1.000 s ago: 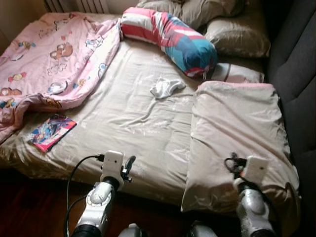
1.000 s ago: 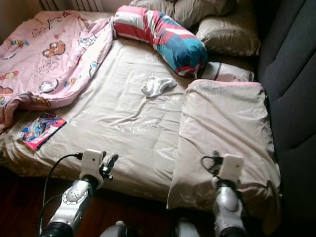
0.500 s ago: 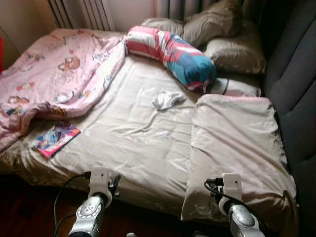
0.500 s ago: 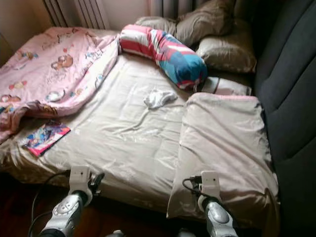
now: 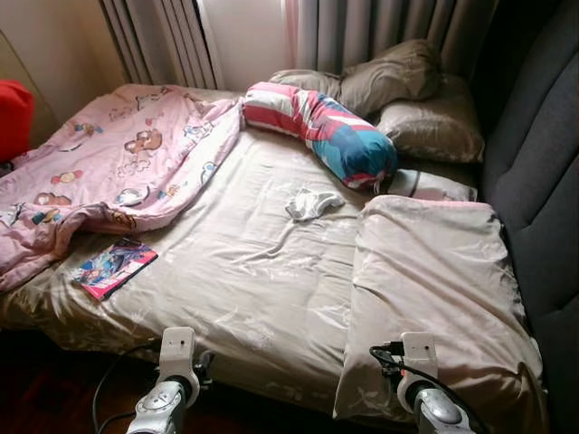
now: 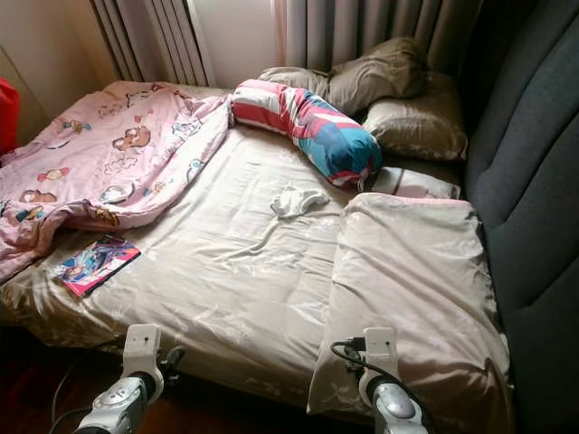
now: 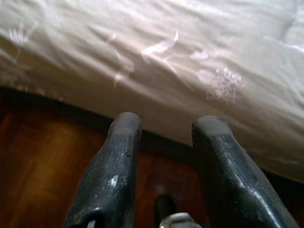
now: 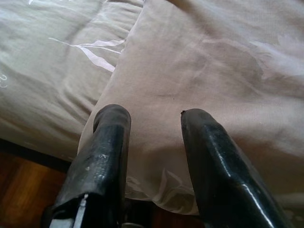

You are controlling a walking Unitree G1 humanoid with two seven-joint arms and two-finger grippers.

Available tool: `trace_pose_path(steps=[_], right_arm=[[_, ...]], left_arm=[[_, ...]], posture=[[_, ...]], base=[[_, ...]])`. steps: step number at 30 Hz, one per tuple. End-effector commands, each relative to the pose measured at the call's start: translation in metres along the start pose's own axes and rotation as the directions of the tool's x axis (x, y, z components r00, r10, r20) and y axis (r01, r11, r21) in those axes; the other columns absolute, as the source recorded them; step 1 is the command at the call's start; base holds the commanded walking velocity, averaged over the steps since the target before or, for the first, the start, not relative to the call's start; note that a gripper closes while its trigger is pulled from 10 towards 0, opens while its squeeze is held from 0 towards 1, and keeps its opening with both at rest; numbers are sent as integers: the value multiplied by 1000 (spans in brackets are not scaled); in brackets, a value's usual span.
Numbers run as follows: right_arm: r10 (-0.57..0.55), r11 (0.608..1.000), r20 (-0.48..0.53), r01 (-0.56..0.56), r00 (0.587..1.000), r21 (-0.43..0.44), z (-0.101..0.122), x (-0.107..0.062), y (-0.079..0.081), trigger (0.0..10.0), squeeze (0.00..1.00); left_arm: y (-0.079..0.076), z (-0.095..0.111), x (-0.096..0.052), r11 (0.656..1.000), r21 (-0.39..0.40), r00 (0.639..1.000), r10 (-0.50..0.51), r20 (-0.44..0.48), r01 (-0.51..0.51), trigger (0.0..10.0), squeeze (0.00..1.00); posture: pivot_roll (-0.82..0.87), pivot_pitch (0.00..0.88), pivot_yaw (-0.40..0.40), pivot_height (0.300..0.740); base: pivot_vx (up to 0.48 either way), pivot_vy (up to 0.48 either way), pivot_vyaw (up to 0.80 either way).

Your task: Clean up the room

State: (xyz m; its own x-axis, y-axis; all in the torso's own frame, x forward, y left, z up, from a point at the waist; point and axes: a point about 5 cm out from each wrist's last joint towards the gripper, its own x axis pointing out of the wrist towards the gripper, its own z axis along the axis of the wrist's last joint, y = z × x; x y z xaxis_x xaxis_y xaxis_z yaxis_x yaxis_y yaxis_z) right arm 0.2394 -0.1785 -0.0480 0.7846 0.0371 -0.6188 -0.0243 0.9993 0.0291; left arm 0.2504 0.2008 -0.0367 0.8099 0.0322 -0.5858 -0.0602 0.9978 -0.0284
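You see a bed [image 5: 244,271] with a book [image 5: 114,268] and sock [image 5: 310,203]; both grippers, left [image 7: 166,126] and right [image 8: 149,116], have their fingers apart.

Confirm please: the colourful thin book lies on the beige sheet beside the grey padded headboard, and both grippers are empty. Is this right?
Not quite. The colourful thin book lies on the beige sheet beside the pink cartoon-print blanket, far from the headboard, as the left eye view shows. The left gripper and right gripper are indeed empty.
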Motion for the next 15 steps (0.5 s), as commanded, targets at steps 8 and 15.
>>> trace_pose_path(steps=[8,15], right_arm=[[-1,1000,-44,0,999,-20,-4,0,-2,10000,0],[-16,1000,-93,15,996,-16,-12,-4,-12,10000,0]], left_arm=[[-5,5,4,1000,-19,1000,9,-27,-10,10000,0],[-6,4,4,1000,-18,999,13,-47,-13,10000,0]], posture=[[-55,0,3,690],[-45,0,-5,690]], base=[[0,0,0],[0,0,0]])
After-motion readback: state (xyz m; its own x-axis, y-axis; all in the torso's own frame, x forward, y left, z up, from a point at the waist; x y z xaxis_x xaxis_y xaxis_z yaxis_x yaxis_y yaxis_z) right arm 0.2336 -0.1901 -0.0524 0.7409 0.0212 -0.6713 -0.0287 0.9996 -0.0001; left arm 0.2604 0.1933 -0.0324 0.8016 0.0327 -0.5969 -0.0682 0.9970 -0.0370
